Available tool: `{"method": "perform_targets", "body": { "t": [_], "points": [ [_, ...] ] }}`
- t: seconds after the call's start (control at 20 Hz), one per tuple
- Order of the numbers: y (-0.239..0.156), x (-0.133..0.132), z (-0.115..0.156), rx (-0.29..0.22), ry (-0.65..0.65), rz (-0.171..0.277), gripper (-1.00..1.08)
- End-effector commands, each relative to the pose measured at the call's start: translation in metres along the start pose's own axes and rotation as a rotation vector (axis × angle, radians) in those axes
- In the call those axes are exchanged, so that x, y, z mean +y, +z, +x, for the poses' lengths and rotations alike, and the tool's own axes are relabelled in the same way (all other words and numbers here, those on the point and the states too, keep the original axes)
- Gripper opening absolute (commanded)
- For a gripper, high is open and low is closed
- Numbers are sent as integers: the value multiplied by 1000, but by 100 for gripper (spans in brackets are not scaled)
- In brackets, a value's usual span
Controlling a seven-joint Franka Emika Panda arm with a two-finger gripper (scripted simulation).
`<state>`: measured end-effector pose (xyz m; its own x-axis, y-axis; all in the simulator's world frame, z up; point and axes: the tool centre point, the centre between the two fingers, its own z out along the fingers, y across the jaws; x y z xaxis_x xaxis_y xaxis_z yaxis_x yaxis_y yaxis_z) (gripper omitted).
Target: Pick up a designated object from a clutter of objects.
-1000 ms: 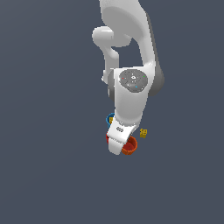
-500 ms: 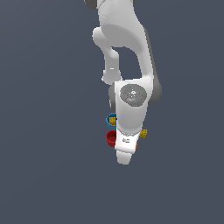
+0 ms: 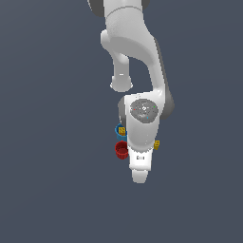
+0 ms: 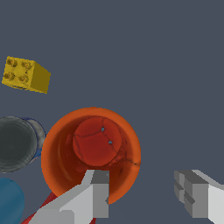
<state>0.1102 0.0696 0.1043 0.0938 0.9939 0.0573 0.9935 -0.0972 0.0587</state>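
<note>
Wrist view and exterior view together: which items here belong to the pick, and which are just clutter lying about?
Belongs to the job:
- orange cup, under the gripper

Lying about:
- red cup
- blue cup
- can with a dark grey end
- yellow studded cube

In the wrist view the largest cup [image 4: 91, 156] is being seen from above, mouth up, with the gripper [image 4: 144, 194] held over it: one finger [image 4: 97, 192] is lying across its rim and the other finger [image 4: 194, 192] is standing apart, outside it. A second cup [image 4: 16, 143] is placed just beside it, a third cup [image 4: 9, 202] near that, and a studded cube [image 4: 25, 75] apart from them.

In the exterior view the arm [image 3: 140, 114] is covering most of the group. On its left side two cups [image 3: 121, 149] [image 3: 120, 130] are showing, a cube [image 3: 122, 130] at the farther one; another cube [image 3: 156, 144] is showing on its right.
</note>
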Motion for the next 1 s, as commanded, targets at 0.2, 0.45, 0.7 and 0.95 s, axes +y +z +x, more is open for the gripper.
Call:
{"method": "perform_targets", "body": {
  "t": [0.2, 0.45, 0.7, 0.95],
  "points": [
    [3, 1, 1, 3, -20, -2, 28],
    [12, 1, 1, 3, -21, -2, 28],
    [30, 1, 1, 3, -24, -3, 28],
    [33, 0, 1, 3, -25, -3, -100]
  ]
}}
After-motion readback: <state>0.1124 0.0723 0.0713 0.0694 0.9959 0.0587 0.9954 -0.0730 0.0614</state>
